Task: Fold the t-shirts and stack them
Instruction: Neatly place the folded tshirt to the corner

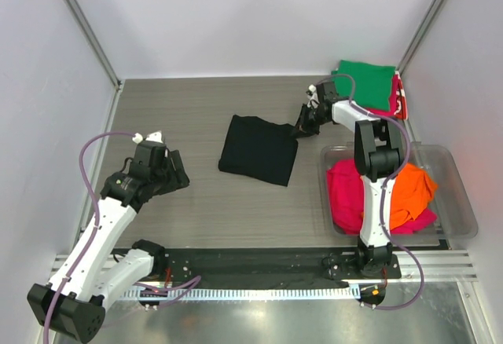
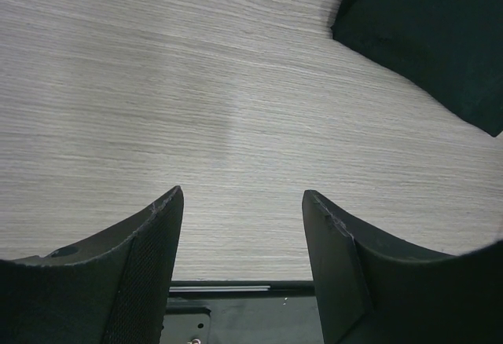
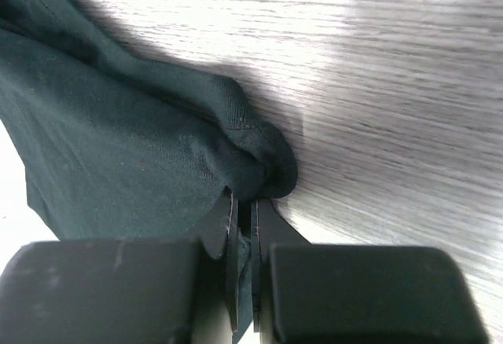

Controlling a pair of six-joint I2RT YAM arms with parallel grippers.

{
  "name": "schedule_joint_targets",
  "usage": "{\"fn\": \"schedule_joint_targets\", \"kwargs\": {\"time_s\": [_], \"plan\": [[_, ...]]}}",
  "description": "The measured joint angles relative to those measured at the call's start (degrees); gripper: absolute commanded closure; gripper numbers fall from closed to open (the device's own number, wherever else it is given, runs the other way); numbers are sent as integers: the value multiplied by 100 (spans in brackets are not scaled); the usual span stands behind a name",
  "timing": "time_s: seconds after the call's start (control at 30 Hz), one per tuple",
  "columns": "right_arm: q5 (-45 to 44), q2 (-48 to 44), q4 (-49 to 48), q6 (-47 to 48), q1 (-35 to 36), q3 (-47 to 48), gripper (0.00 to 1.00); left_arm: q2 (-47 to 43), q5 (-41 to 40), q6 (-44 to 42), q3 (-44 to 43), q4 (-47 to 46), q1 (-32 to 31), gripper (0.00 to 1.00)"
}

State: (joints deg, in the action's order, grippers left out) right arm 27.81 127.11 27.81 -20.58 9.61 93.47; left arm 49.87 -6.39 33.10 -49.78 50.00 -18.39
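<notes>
Seemingly the right gripper (image 3: 245,206) is pinching only an edge of the black t-shirt (image 3: 118,155), risking slipping; the left gripper (image 2: 240,203) is hovering spread.

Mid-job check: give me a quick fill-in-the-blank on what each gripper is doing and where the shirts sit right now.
1. The right gripper has its fingers ____ on a corner of the black t-shirt.
2. The left gripper hangs over bare table with its fingers ____.
3. The folded green t-shirt lies at the far ____ corner of the table.
4. The orange t-shirt lies inside the clear plastic ____.

Missing words: shut; open; right; bin.
</notes>
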Motion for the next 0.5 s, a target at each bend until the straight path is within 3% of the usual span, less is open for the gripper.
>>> {"fn": "schedule_joint_targets", "kwargs": {"time_s": [0.27,0.5], "plan": [[-769,-409,942,590,55,584,99,-286,-26,98,-33,83,0,38],[-2138,-1143,1480,1427,72,1307,99,-581,-249,98,-33,85,0,40]]}}
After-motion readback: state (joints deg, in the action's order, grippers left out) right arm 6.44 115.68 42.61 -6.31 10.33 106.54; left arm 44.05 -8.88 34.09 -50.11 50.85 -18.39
